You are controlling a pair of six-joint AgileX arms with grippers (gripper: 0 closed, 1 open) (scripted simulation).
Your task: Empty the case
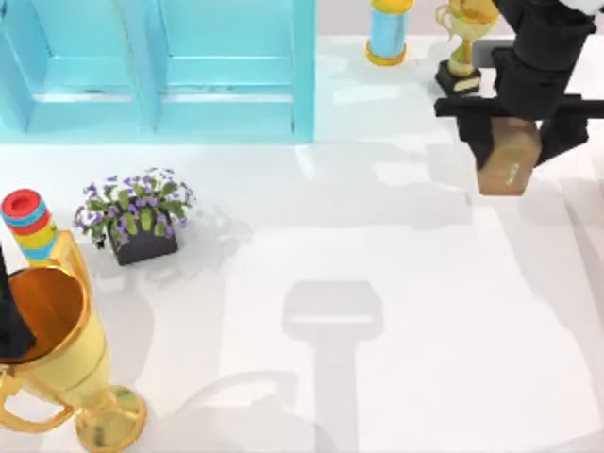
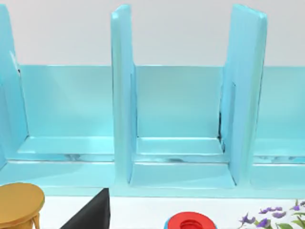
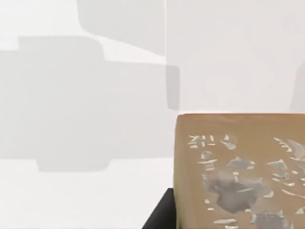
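The case (image 1: 226, 75) is a large turquoise cabinet with upright dividers at the table's back left. In the left wrist view, the compartments of the case (image 2: 181, 114) that show hold nothing. At the back right, my right gripper (image 1: 511, 132) is shut on a small brown box (image 1: 510, 160) and holds it above the white table. The right wrist view has the brown box (image 3: 238, 171) close up, with printed marks on its face. My left arm (image 1: 9, 321) sits at the front left edge beside a gold trophy. A black part of it (image 2: 90, 214) faces the case.
A large gold trophy (image 1: 57, 359) stands at the front left. Behind it is a stack of coloured rings (image 1: 26, 222), and a pot of purple flowers (image 1: 137, 215) sits to its right. A blue-and-yellow cylinder (image 1: 389, 33) and a small gold trophy (image 1: 462, 42) stand at the back right.
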